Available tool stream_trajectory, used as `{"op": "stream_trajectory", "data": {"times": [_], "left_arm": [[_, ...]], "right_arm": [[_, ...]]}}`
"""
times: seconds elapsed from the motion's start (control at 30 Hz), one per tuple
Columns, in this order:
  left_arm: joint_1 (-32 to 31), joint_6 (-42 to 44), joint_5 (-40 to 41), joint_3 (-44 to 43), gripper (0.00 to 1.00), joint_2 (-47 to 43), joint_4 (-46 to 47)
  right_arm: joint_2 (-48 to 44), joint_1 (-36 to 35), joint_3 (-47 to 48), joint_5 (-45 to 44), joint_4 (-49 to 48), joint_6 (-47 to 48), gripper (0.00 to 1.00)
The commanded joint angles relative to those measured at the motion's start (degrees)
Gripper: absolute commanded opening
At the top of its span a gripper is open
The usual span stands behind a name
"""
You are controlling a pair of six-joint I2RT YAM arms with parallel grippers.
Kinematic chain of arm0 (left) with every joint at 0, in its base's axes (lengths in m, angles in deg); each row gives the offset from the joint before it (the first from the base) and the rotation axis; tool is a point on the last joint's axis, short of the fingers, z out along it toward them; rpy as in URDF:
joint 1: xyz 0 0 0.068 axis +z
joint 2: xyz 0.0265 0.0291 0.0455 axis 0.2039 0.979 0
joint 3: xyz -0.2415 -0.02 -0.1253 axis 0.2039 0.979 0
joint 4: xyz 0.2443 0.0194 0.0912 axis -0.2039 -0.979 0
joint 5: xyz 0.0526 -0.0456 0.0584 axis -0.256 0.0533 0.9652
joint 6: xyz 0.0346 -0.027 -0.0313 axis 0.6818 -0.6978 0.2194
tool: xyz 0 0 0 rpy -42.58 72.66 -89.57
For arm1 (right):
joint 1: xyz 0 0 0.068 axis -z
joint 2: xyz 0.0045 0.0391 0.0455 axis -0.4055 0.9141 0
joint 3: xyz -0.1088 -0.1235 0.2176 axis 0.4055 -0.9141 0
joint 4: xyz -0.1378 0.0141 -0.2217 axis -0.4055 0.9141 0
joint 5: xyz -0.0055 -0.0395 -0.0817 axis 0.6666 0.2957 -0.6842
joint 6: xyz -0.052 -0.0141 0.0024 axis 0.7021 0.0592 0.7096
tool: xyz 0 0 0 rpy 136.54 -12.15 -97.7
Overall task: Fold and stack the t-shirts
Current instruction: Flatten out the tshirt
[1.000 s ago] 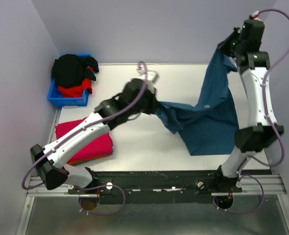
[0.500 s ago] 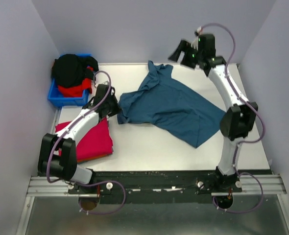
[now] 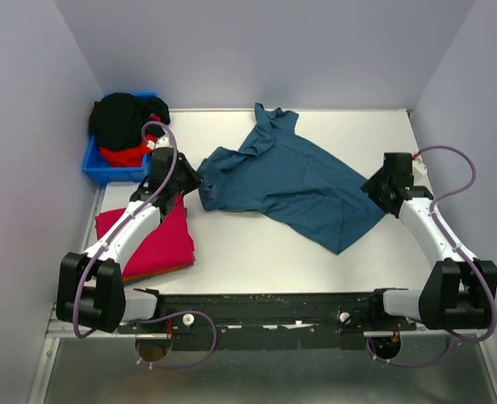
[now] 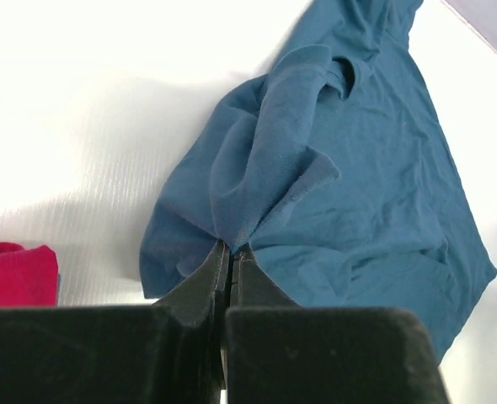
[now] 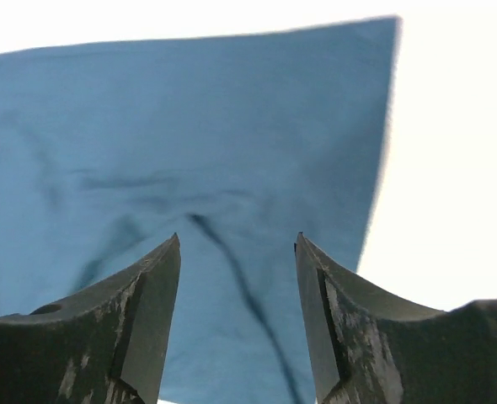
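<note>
A large teal-blue t-shirt (image 3: 295, 181) lies crumpled and partly spread across the middle of the table. My left gripper (image 3: 196, 180) is shut on a bunched fold at the shirt's left edge; in the left wrist view the cloth (image 4: 358, 194) rises from the pinched tips of that gripper (image 4: 232, 246). My right gripper (image 3: 373, 190) is open at the shirt's right corner. In the right wrist view its jaws (image 5: 237, 240) stand apart just above flat teal cloth (image 5: 189, 126), with nothing between them. A folded crimson-pink shirt (image 3: 147, 240) lies at the near left.
A small blue bin (image 3: 114, 167) at the back left holds black (image 3: 120, 118) and red (image 3: 129, 153) shirts. An orange edge (image 3: 158, 271) shows under the crimson shirt. Walls close in the left, back and right sides.
The right gripper let go of the raised shirt and swung from the back corner down to the shirt's right corner. The shirt dropped flat. The left arm drew back leftward, still gripping.
</note>
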Motion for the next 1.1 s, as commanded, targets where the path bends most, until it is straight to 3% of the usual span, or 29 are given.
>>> {"op": "stream_trajectory", "data": {"times": [0.0,0.13,0.43,0.53,0.67,0.8,0.93,1.03,1.07], "left_arm": [[0.3,-1.6,0.9,5.0,0.00,-2.2,5.8],[0.2,-1.8,0.3,6.5,0.00,-2.8,7.9],[0.3,-1.5,-3.4,9.1,0.00,-5.3,10.0],[0.3,-2.1,-4.0,11.3,0.00,-7.0,11.7],[0.3,-2.5,-3.9,13.8,0.00,-9.3,14.1],[0.1,-3.0,-5.4,14.8,0.00,-8.3,14.5],[-0.6,-6.9,-11.7,18.9,0.00,-5.8,22.3],[-2.2,-6.9,-12.0,20.0,0.00,-4.6,23.7],[-2.5,-6.4,-11.8,20.0,0.00,-4.3,23.0]], "right_arm": [[0.9,3.9,-7.6,-6.4,0.9,-5.3,0.66],[2.6,8.2,-12.2,-3.5,-3.2,-5.6,0.66],[16.2,13.2,-7.7,2.0,-4.7,-10.0,0.57],[19.1,14.1,-4.8,2.8,-4.0,-10.6,0.37],[22.6,15.0,0.7,1.8,-3.7,-11.0,0.01],[30.5,17.4,11.8,2.0,0.1,-10.8,0.01],[37.7,21.4,25.9,1.5,5.7,-8.0,0.01],[43.4,21.5,38.2,7.0,9.9,-0.9,0.01],[44.9,21.5,41.2,9.5,11.8,0.2,0.07]]}}
